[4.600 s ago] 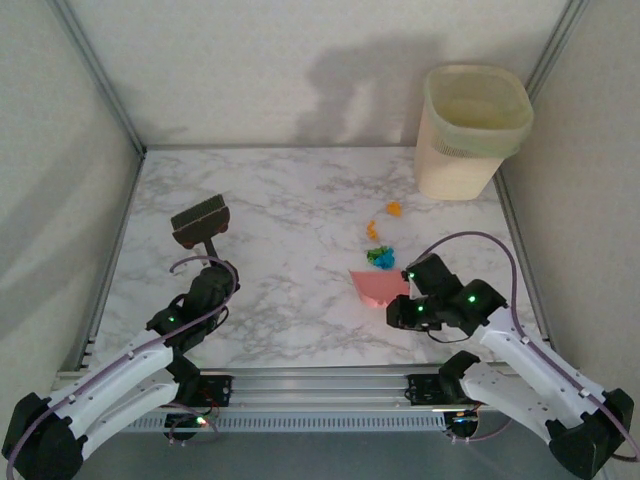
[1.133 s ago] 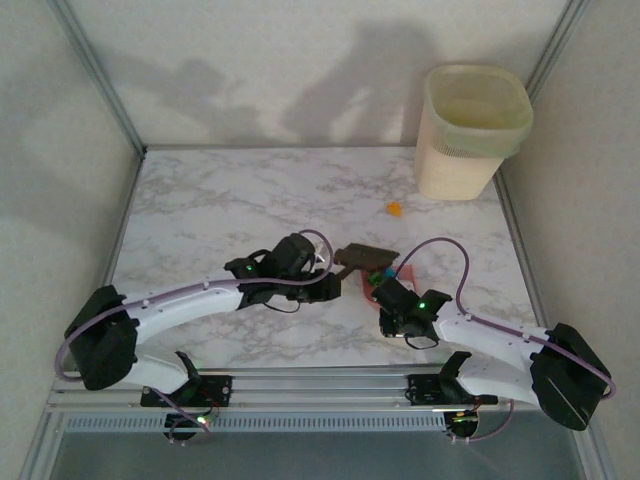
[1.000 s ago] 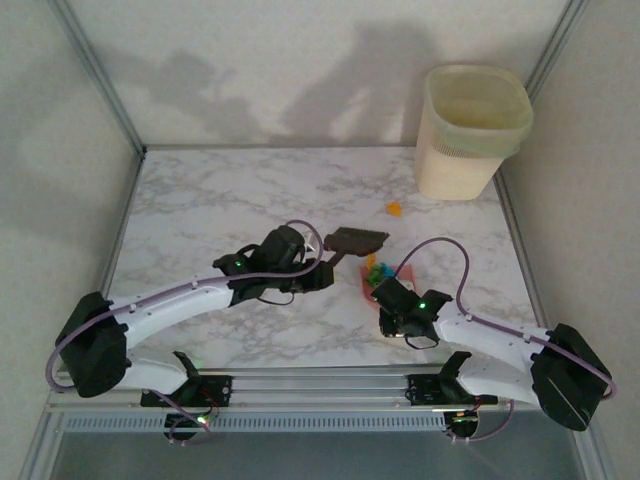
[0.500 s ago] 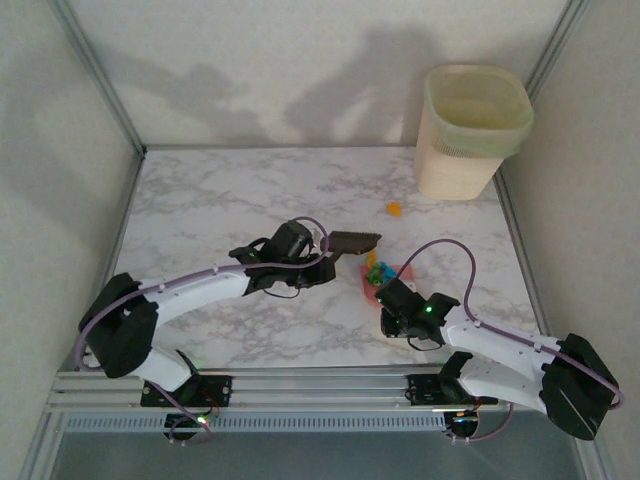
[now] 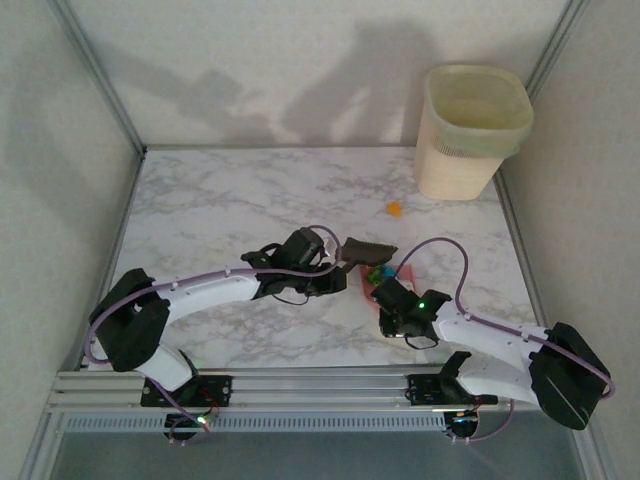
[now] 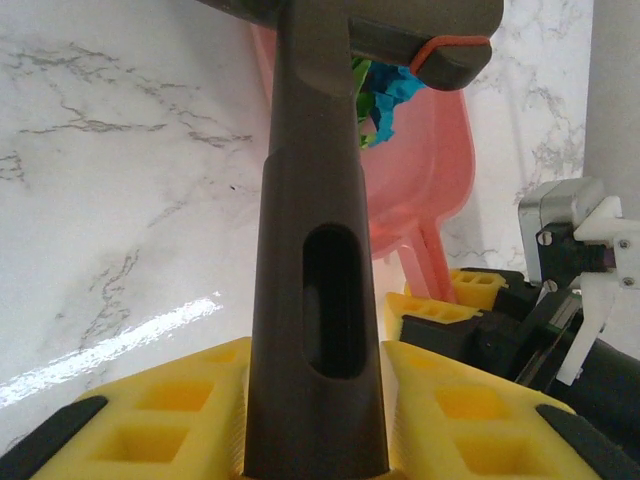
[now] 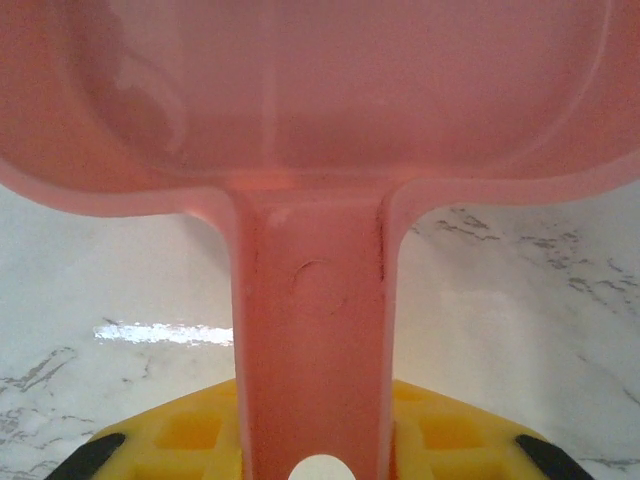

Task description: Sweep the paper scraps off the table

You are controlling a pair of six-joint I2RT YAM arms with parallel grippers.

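Plain off-white walls close in a white, grey-veined marble worktop [image 5: 220,210], with a metal rail along its near edge where the two arms are bolted.

The left gripper [image 5: 335,270] is clamped on the handle of the one dark brown brush [image 5: 368,249]. In the left wrist view its yellow pads [image 6: 180,410] press against both sides of the handle, which rises straight up the picture to the brush head [image 6: 400,25]. The head hangs over the open mouth of the dustpan.

The right gripper [image 5: 392,296] is closed on the handle of the one pink dustpan [image 5: 404,273]. In the right wrist view that handle runs up between the yellow pads [image 7: 200,435] into the pan's curved back wall [image 7: 330,100]. The two grippers sit close together right of the worktop's middle, brush on the left and dustpan on the right.

Of the paper scraps, a small cluster of blue and green bits [image 5: 377,272] lies inside the dustpan, just under the brush head; the left wrist view shows them [image 6: 385,95] bunched there, too tightly to count. One orange scrap [image 5: 394,209] lies alone on the worktop, well apart from the dustpan and nearer the far right corner.

One cream bin [image 5: 470,130] stands upright in that corner
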